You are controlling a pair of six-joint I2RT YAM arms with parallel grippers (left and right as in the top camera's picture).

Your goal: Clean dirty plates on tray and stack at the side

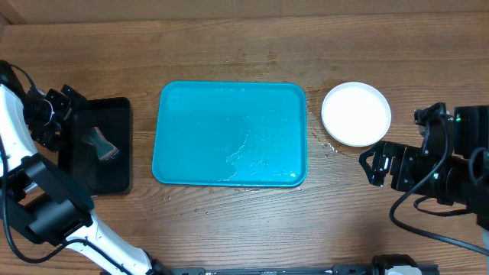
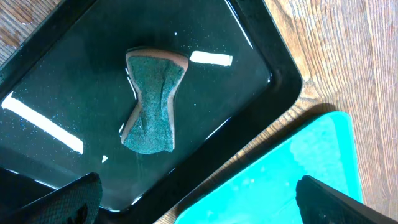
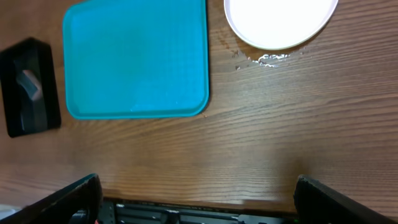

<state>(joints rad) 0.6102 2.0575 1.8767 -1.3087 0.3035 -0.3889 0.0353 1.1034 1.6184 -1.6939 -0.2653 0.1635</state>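
— Sitting where, that plate?
— The white plate [image 1: 356, 114] rests on the table [image 1: 229, 229], just right of the wet teal tray [image 1: 229, 134].
— And the grippers?
— The left gripper [image 2: 198, 202] hangs over a sponge [image 2: 152, 102] in the black tray [image 2: 56, 81], fingers spread wide. The right gripper [image 3: 196, 199], near the plate, is likewise wide.

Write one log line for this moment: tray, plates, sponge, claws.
tray: no plates | white plate: right of tray | sponge: black tray | left claw: open | right claw: open

Bright, even light throws white glare streaks on the black tray [image 2: 249, 93] (focus sharp).
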